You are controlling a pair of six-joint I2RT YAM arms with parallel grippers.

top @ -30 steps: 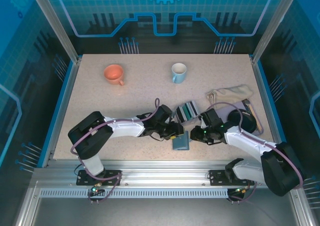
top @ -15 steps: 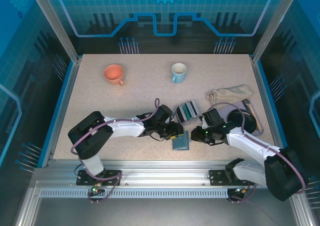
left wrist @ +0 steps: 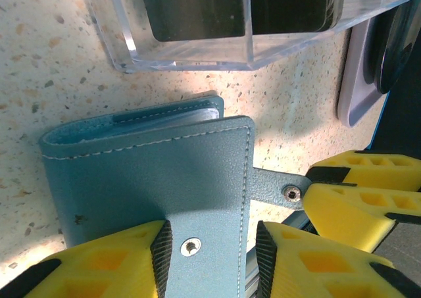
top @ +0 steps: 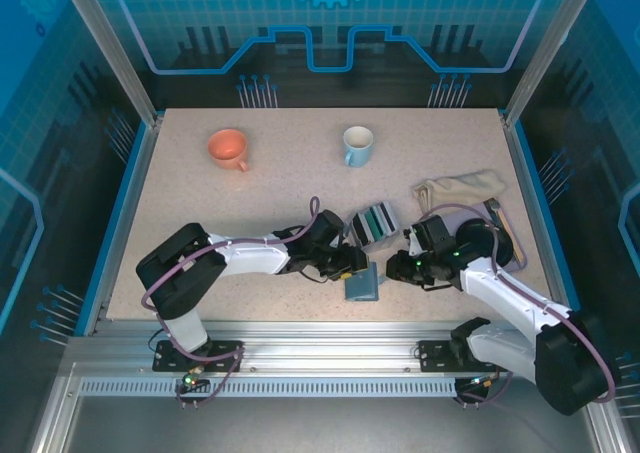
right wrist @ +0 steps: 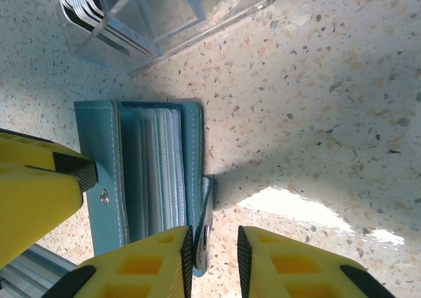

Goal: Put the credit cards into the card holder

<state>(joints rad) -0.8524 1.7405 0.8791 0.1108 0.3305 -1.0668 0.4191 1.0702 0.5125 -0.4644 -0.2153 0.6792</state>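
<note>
The card holder sits near the middle of the desk's near edge, just beside the clear rack that holds the credit cards. It gapes slightly and its inner sleeves show. The left pincer is part open at its snap-studded cover. The right pincer straddles the strap tab; I cannot tell whether it pinches the tab.

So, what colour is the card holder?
Card holder: teal-blue, pale stitching; clearest from left wrist.
</note>
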